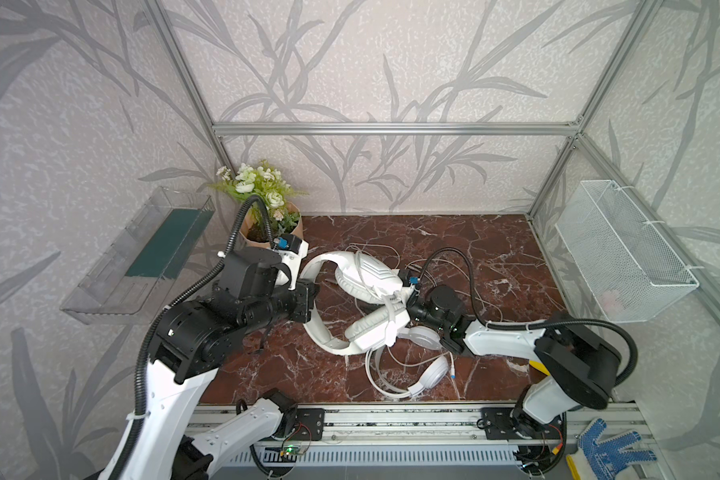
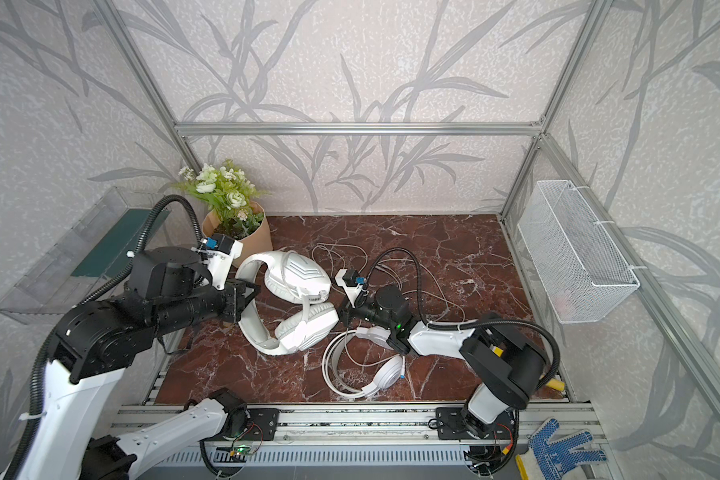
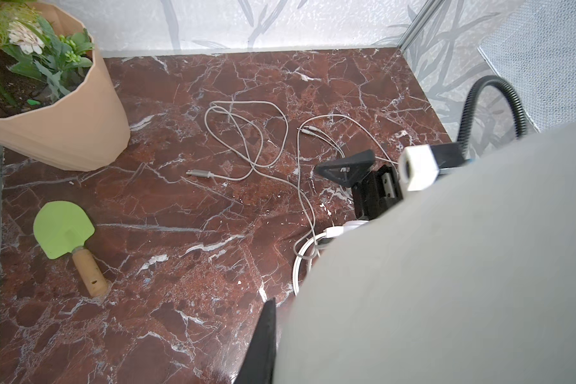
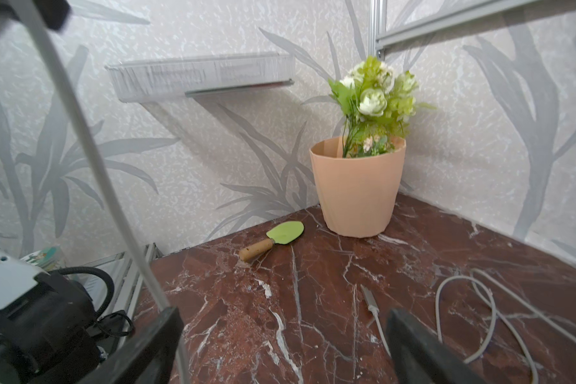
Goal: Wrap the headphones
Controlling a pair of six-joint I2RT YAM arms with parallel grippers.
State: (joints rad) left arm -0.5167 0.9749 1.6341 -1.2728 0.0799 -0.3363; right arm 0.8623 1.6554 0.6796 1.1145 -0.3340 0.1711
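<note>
Headphones: greyish-white headset (image 1: 368,280) is held up above the tabletop (image 1: 454,232), its headband pinched in the closed left hand (image 1: 308,300), likely to steady it. Right hand (image 1: 405,306) gapes wide beside the cushions, probably seeking the cable (image 3: 254,165). Glossy headset (image 1: 431,370) lies nearer.

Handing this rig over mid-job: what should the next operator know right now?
Left gripper: shut on the band of the grey-white headset.
Right gripper: open, beside that headset's cups.
Glossy white headset: near the front edge of the marble table.
Cables: loose on the table.
Done: nothing wrapped.
Left: wrap both cables.
</note>
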